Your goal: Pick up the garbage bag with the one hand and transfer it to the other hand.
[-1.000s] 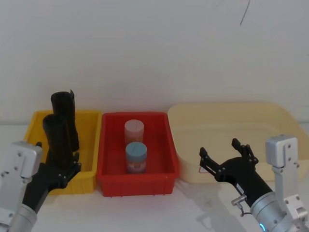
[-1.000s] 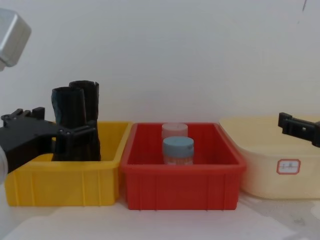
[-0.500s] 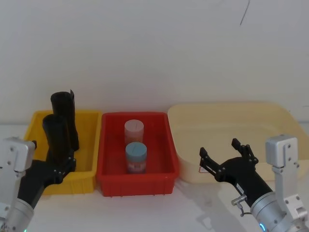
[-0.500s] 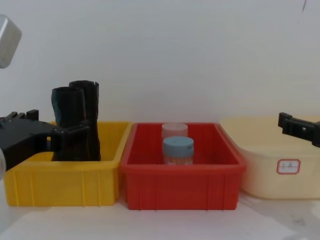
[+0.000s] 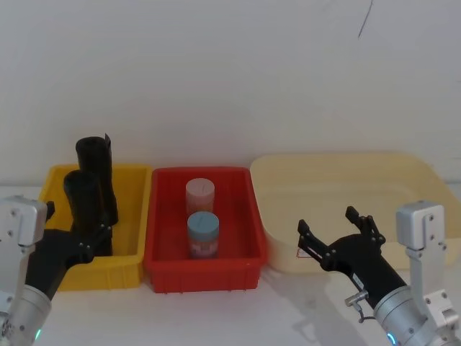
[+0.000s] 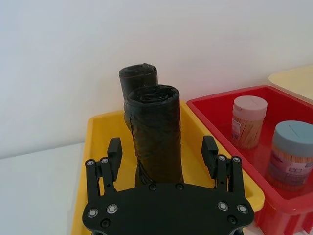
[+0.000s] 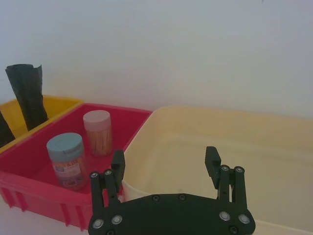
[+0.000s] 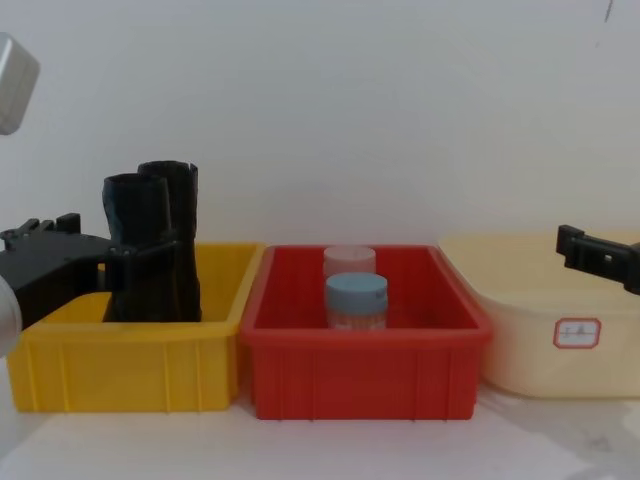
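Movement of left gripper (image 6: 162, 145) toward 10 o'clock of head view over the last second, with a matching shift toward 9 o'clock in chest view. Fingers spread wide, one either side of garbage bag (image 6: 152, 122), clear of it on both sides in left wrist view. Garbage bag unmoved: upright at 9 o'clock in yellow bin (image 5: 135, 215), just in front of second black roll (image 5: 96, 169), top well above the rim. Judged as a grasp not yet made, possibly a re-approach, with pickup and handover both outstanding.

Right gripper (image 5: 326, 220) unchanged at 4 o'clock, fingers wide and empty, poised before cream tub (image 5: 338, 160), well apart from the bag. Red bin (image 5: 205, 275) at 6 o'clock between yellow bin and tub, holding blue-lidded jar (image 5: 203, 232) in front of pink-lidded jar (image 5: 200, 194).

Support: plain white table (image 5: 288, 310), smooth. Backdrop: plain white wall (image 5: 216, 79), marked by a thin dark line (image 5: 366, 20) at 1 o'clock.
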Action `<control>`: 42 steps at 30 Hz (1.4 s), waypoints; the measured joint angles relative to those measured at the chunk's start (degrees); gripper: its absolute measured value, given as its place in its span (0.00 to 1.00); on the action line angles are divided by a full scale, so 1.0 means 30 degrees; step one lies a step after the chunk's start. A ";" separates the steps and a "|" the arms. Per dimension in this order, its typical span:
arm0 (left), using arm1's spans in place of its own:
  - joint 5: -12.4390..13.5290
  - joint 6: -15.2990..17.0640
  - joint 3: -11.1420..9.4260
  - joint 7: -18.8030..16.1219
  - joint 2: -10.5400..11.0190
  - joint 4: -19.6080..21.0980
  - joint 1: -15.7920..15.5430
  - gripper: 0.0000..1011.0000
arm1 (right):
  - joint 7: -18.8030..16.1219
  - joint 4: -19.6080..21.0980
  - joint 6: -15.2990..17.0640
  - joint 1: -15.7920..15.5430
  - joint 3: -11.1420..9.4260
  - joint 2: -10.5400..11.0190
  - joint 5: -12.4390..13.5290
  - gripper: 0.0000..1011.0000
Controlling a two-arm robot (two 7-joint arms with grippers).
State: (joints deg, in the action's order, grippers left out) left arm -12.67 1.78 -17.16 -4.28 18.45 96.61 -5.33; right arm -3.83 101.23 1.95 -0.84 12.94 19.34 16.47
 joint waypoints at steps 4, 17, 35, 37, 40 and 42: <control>-0.0009 -0.0152 0.0033 0.0200 -0.0147 -0.0438 -0.0307 0.99 | 0.0000 0.0000 0.0000 -0.0001 0.0001 0.0000 0.0000 0.99; 0.0019 -0.0481 -0.0025 0.0941 -0.0624 -0.2020 -0.1472 0.99 | 0.0000 0.0000 0.0000 -0.0001 0.0000 -0.0001 0.0000 0.99; 0.0234 -0.0785 -0.0093 0.1863 -0.1064 -0.3777 -0.2851 0.77 | 0.0000 0.0000 0.0000 -0.0001 0.0000 0.0000 0.0001 0.99; 0.0274 -0.0817 -0.0098 0.1958 -0.1103 -0.3907 -0.2960 0.71 | 0.0000 0.0000 0.0000 -0.0001 0.0000 -0.0001 0.0000 0.99; 0.0340 -0.0845 -0.0098 0.2068 -0.1156 -0.4039 -0.3083 0.61 | 0.0001 0.0000 0.0000 -0.0001 0.0000 0.0000 0.0000 0.99; 0.0389 -0.0870 -0.0102 0.2138 -0.1187 -0.4110 -0.3157 0.57 | 0.0001 0.0000 0.0000 -0.0001 0.0000 -0.0001 0.0001 0.99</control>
State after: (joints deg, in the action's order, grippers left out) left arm -11.50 -0.83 -17.47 2.13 14.89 84.28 -14.80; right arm -3.82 101.23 1.95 -0.84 12.94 19.33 16.47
